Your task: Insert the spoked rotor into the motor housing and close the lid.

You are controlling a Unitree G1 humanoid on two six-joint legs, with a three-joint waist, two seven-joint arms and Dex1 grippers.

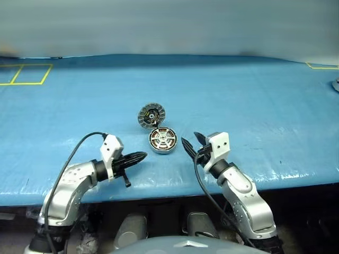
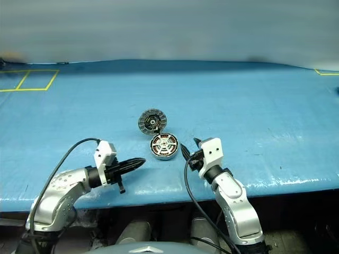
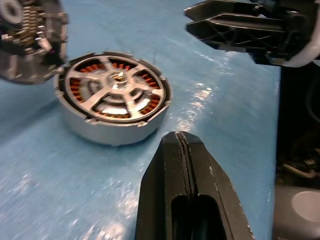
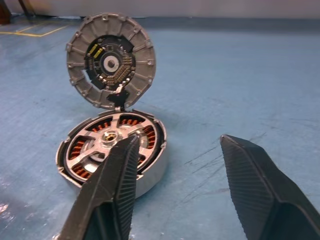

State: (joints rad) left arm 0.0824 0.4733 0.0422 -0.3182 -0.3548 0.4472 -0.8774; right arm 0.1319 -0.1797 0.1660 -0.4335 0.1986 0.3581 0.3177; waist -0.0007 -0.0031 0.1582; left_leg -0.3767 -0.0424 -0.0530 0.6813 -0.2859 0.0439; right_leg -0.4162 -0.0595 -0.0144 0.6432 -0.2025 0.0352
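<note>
Two black-fingered grippers flank the round silver-grey motor housing (image 1: 162, 141) on the blue table (image 1: 254, 106), left gripper (image 1: 142, 156) closed and empty, right gripper (image 1: 192, 143) parted, since the black-rimmed spoked rotor (image 4: 111, 142) sits inside and the ribbed grey lid (image 1: 151, 115) stands open, awaiting closure.

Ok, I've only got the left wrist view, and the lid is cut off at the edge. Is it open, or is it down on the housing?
Observer: Open. The lid stands upright at the far edge of the motor housing, with its ribbed inner face toward the robot.
Operator: And the right pincer, is it holding anything?
Observer: No. The right pincer is open and empty, just short of the housing.
Operator: Where does my left one sit, seen from the head?
Observer: The left pincer is to the left of the housing, pointing toward it and not touching it.
</note>
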